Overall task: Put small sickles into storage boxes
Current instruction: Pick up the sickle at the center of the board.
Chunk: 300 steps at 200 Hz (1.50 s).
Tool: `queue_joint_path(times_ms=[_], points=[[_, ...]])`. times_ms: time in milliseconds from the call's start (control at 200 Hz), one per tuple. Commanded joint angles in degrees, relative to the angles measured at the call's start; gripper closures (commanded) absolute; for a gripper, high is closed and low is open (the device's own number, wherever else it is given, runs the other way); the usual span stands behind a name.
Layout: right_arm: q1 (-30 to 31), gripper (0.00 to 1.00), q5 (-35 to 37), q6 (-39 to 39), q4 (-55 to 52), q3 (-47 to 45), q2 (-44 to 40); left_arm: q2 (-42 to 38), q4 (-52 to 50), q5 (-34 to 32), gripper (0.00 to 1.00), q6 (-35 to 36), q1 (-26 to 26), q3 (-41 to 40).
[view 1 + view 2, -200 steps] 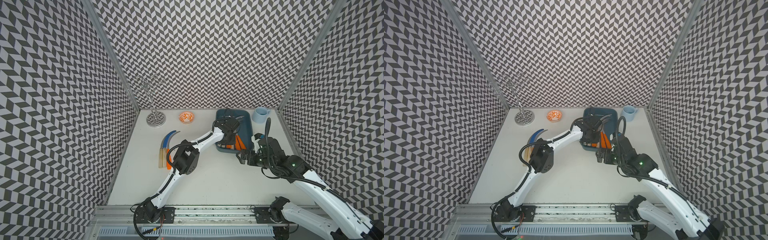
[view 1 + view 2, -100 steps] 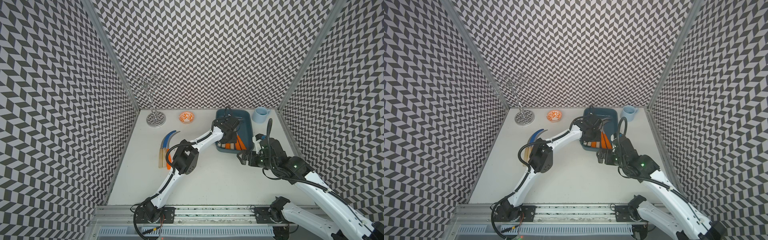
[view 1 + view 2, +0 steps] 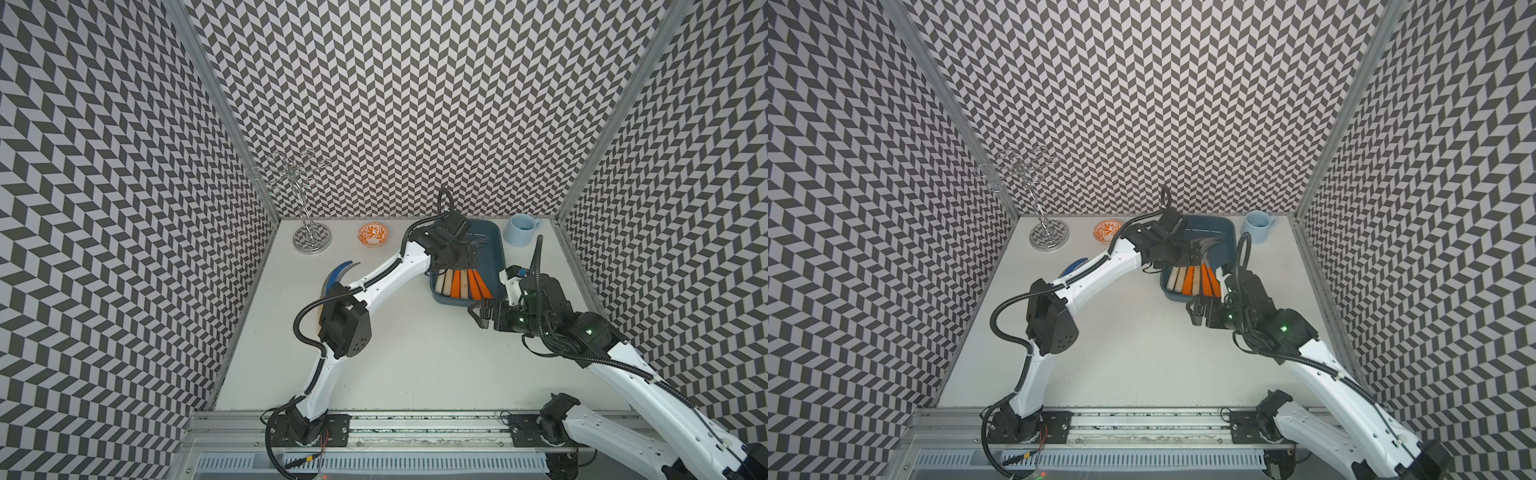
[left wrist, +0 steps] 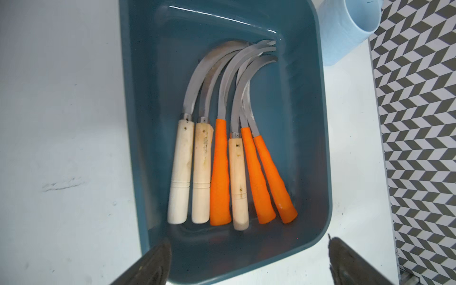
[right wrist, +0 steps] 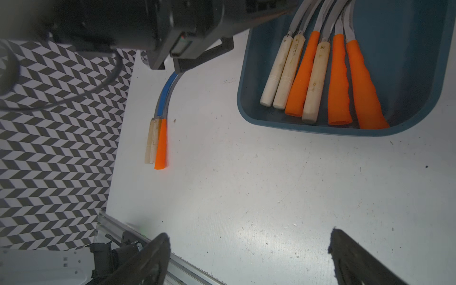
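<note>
Six small sickles (image 4: 219,172) lie side by side in the dark blue tray (image 4: 296,123), right of the middle in both top views. The left gripper (image 4: 246,246) hangs over them, jaws wide apart, holding nothing. The right gripper (image 5: 249,244) is wide too, just below the tray in both top views. A few other sickles (image 3: 337,274) lie on the table (image 3: 415,353), left of the middle.

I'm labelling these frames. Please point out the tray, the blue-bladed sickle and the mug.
tray (image 4: 138,98), left wrist view, on its side wall.
blue-bladed sickle (image 5: 164,95), right wrist view, on its blade.
mug (image 3: 518,237), in a top view, on its outer wall.
</note>
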Motion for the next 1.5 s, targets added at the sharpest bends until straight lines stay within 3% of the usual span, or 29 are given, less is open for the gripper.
queue_joint_path(times_ms=[0, 180, 431, 756, 986, 1307, 1497], points=[[0.2, 0.01, -2.5, 0.4, 4.7, 0.6, 0.3, -5.4, -1.4, -2.2, 0.00, -1.9, 1.5, -6.7], [2.7, 0.00, -3.2, 2.9, 6.1, 0.5, 1.0, -14.7, 1.1, -3.0, 0.00, -2.9, 3.9, -19.3], [14.0, 0.00, 4.0, 8.9, 8.8, 0.3, 2.0, -27.2, 4.3, -4.2, 0.00, -2.2, 7.7, -36.9], [24.9, 0.00, 9.7, 13.4, 12.7, 0.5, 5.5, -37.9, 4.2, -9.3, 0.00, 0.0, 11.1, -50.3], [28.5, 0.00, 11.1, 14.2, 15.1, 1.0, 8.3, -42.2, 5.1, -6.6, 0.00, 0.3, 17.3, -59.2], [31.5, 0.00, 10.9, 14.5, 17.7, 1.3, 11.5, -45.1, 6.9, -8.5, 0.00, -0.4, 21.1, -68.3], [32.6, 0.00, 10.2, 14.5, 18.3, 1.7, 13.3, -45.5, 8.3, -8.5, 0.10, -1.1, 23.9, -72.1]])
